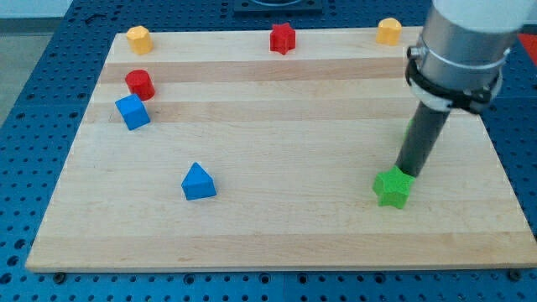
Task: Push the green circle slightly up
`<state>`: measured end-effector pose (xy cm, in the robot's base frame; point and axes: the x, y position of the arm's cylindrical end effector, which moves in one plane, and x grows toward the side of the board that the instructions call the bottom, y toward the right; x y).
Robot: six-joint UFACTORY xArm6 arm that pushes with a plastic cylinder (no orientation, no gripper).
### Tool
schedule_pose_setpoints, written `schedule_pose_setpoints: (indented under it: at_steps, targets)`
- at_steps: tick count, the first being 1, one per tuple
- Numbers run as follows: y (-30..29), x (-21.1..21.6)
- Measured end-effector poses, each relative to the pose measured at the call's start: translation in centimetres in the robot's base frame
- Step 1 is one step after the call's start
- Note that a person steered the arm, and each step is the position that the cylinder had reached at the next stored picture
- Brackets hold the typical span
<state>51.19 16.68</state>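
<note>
My dark rod comes down from the view's top right, and my tip [406, 173] rests at the upper right edge of a green star [392, 187] in the board's lower right. A thin sliver of green [408, 131] shows at the rod's left side, about halfway up. The rod hides the rest, so I cannot tell its shape or whether it is the green circle. No other green block is in view.
On the wooden board [277, 226] a yellow block [138, 39] sits top left, a red star [283, 38] top middle and a yellow block [388, 31] top right. A red cylinder [139, 83] and blue cube [132, 111] sit at the left, a blue triangle [198, 181] lower left.
</note>
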Motion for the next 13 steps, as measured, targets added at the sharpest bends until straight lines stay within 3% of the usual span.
schedule_pose_setpoints:
  at_steps: [1, 4, 13]
  targets:
    - [1.7, 0.8]
    - [2.2, -5.4]
    - [2.5, -7.6]
